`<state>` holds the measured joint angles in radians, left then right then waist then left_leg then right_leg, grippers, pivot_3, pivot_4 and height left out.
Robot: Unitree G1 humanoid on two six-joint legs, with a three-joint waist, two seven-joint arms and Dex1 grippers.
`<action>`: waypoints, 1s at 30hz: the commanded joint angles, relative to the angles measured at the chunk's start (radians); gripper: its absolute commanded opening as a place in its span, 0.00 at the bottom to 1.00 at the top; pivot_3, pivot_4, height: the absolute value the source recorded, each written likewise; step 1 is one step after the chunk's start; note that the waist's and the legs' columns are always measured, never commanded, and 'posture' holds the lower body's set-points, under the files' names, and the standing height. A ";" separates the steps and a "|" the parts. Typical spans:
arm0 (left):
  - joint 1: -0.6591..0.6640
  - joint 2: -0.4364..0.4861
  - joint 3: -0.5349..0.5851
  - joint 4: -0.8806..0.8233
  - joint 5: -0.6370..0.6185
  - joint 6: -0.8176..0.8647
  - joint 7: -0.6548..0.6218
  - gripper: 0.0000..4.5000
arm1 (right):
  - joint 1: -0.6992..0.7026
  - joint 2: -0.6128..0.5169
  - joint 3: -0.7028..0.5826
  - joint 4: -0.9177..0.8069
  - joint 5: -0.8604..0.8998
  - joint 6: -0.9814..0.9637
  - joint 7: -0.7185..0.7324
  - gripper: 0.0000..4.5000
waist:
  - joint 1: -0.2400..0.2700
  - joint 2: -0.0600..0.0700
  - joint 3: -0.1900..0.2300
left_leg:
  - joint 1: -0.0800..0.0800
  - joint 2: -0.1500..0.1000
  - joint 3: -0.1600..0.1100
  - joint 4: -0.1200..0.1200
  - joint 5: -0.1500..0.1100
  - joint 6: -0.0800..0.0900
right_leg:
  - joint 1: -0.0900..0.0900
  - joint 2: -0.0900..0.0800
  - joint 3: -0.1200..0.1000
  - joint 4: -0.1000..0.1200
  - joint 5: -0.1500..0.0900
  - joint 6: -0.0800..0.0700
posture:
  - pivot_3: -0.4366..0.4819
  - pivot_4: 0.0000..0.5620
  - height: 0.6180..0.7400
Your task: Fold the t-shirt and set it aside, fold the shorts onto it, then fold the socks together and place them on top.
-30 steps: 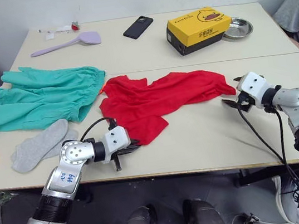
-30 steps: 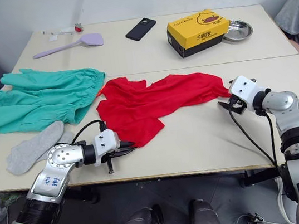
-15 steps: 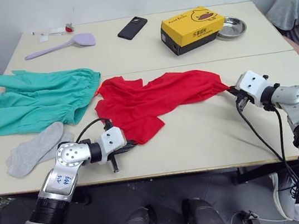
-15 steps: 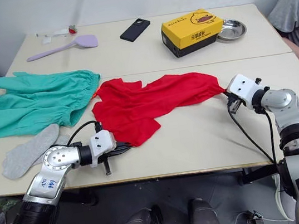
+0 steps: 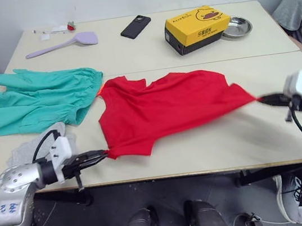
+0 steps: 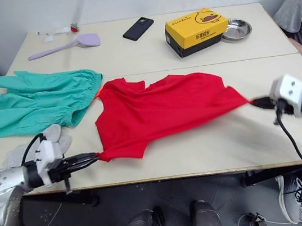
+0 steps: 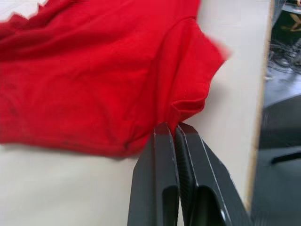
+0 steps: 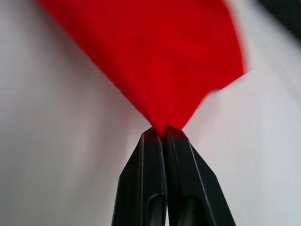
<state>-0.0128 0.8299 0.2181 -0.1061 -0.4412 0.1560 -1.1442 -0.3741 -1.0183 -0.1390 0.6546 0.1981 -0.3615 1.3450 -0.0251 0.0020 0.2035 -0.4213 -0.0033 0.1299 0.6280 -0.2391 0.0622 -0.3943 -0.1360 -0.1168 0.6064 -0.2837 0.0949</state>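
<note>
I see the plain bright red cloth t-shirt (image 5: 170, 109) spread across the middle of the frame on the pale beige table (image 5: 212, 143), drawn out into a wide, fairly flat sheet between my two arms. My left gripper (image 5: 101, 154), low in the lower left of the head view, has its two black fingers (image 7: 160, 174) pressed together on the shirt's near-left corner; the wrist view shows a bunched fold of red cloth pinched between the tips. My right gripper (image 5: 264, 98), at the right edge of the frame, is likewise clamped on the shirt's far-right tip, where the cloth narrows to a point at the fingertips (image 8: 153, 141).

The teal-green cloth shorts (image 5: 38, 99) lie at the left of the frame, just beside the shirt's upper-left edge. The light grey knit socks (image 5: 52, 136) sit below the shorts, partly hidden behind my left arm.

Along the top of the frame lie a lilac plastic spatula (image 5: 64, 44), a black phone (image 5: 136, 26), a yellow cardboard box (image 5: 198, 28) and, touching it, a round metal dish (image 5: 235, 27).
</note>
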 commanded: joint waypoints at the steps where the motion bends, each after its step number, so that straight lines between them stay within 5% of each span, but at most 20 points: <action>1: 0.058 0.035 0.063 -0.033 -0.017 -0.014 -0.031 0.00 | 0.108 -0.043 -0.085 -0.115 0.070 -0.016 0.029 0.01 | -0.002 0.001 0.000 | 0.000 0.000 0.000 0.000 0.000 0.000 | -0.001 0.000 0.001 0.000 0.000 0.000 | 0.48 0.27 1.00; 10: 0.186 0.045 0.074 -0.052 0.028 -0.072 -0.043 0.00 | 0.453 -0.007 -0.120 -0.427 0.121 0.083 0.006 0.01 | 0.000 0.001 0.000 | 0.001 0.001 0.002 -0.005 -0.002 0.002 | -0.004 0.000 0.004 0.000 -0.001 -0.002 | 0.48 0.27 1.00; 21: 0.364 0.175 0.119 -0.180 -0.060 0.104 -0.172 0.00 | 0.628 -0.122 -0.144 -0.620 0.191 0.362 0.111 0.01 | 0.000 0.001 -0.001 | 0.001 0.001 0.003 -0.013 -0.003 0.002 | -0.007 0.001 0.005 -0.006 -0.002 -0.004 | 0.48 0.27 1.00; 30: 0.326 0.167 0.116 -0.185 -0.076 0.148 -0.162 0.00 | 0.649 -0.123 -0.172 -0.647 0.197 0.410 0.120 0.01 | 0.000 0.001 -0.001 | 0.001 0.001 0.004 -0.013 -0.003 0.002 | -0.006 0.001 0.005 -0.007 -0.002 -0.004 | 0.48 0.27 1.00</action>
<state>0.3210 0.9942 0.3096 -0.2732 -0.4907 0.2935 -1.3039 0.2621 -1.1268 -0.2784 0.0209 0.3821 0.0357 1.4495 -0.0248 0.0029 0.2029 -0.4207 -0.0027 0.1335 0.6154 -0.2418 0.0640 -0.4005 -0.1355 -0.1113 0.5994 -0.2856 0.0912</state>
